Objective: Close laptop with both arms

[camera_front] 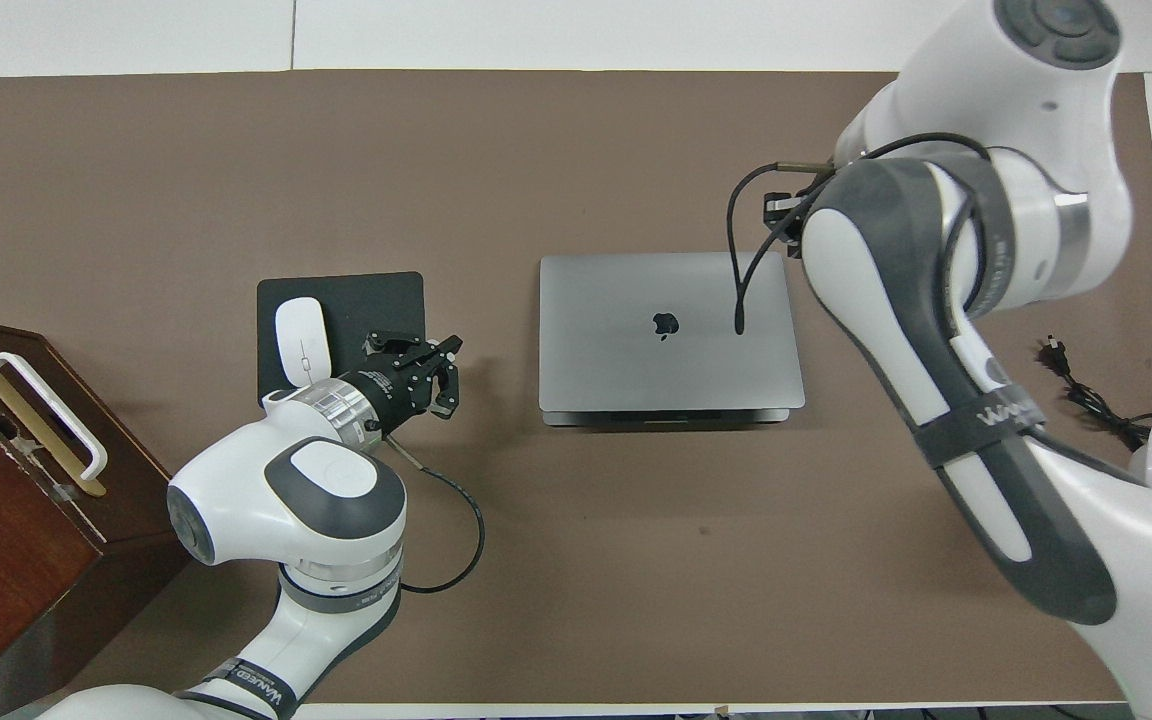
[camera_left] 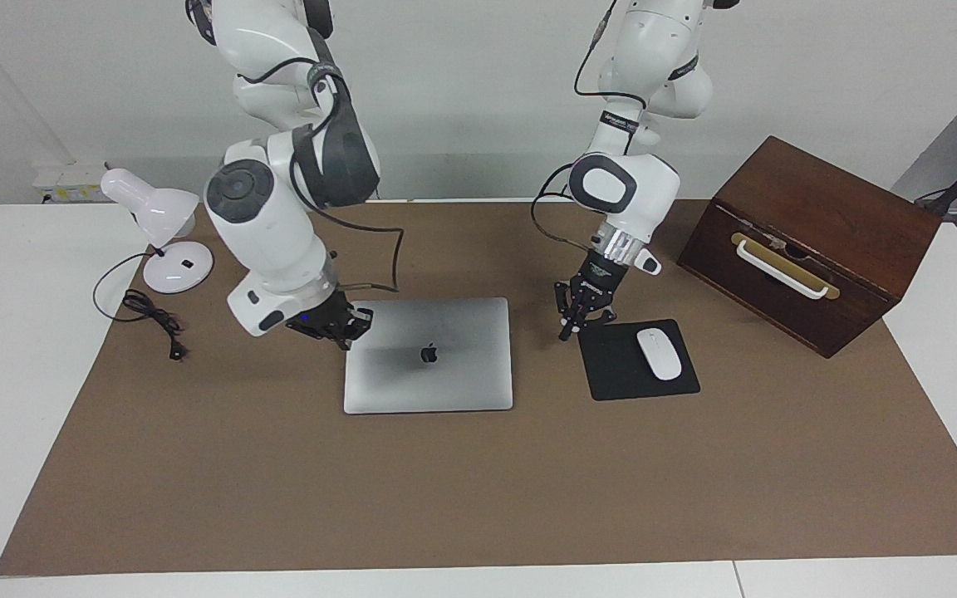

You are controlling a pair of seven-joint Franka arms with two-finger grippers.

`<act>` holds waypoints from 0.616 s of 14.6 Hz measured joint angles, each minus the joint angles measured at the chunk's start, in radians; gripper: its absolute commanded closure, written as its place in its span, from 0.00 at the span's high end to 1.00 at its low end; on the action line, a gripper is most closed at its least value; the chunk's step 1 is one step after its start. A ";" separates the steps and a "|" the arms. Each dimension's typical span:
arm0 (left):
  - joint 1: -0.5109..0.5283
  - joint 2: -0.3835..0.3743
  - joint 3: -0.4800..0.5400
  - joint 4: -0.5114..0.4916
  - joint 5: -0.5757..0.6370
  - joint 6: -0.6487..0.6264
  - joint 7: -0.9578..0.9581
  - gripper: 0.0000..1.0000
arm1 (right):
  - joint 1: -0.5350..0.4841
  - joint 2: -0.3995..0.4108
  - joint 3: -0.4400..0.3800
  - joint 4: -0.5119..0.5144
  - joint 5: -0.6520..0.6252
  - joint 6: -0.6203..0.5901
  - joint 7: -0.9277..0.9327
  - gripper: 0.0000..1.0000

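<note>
Laptop flat on mat, lid down, logo up: closing looks done. Right gripper clenched, empty, over mat just beside laptop's corner toward right arm's end (touching it? hard to tell). Left gripper clenched, empty, raised over corner of mouse pad, clear of laptop. Both off lid, likely since no push needed. Mouse on pad.

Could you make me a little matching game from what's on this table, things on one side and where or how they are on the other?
Things:
1. laptop
2. white mouse
3. desk lamp
4. wooden box

Descriptions:
A. on the black mouse pad
B. at the left arm's end, with a white handle
C. lid shut flat
D. at the right arm's end, cord loose

Pairs: 1-C, 2-A, 3-D, 4-B
</note>
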 measured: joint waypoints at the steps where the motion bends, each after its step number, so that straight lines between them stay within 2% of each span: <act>1: 0.019 -0.006 0.000 0.000 0.000 -0.012 0.029 0.00 | -0.011 -0.018 -0.023 0.004 -0.004 -0.001 -0.048 0.00; 5: 0.068 -0.016 0.002 0.021 0.000 -0.027 0.118 0.00 | -0.107 -0.086 -0.042 0.019 -0.052 -0.001 -0.225 0.00; 9: 0.127 -0.014 0.004 0.066 0.014 -0.027 0.254 0.00 | -0.151 -0.138 -0.041 0.060 -0.106 -0.050 -0.349 0.00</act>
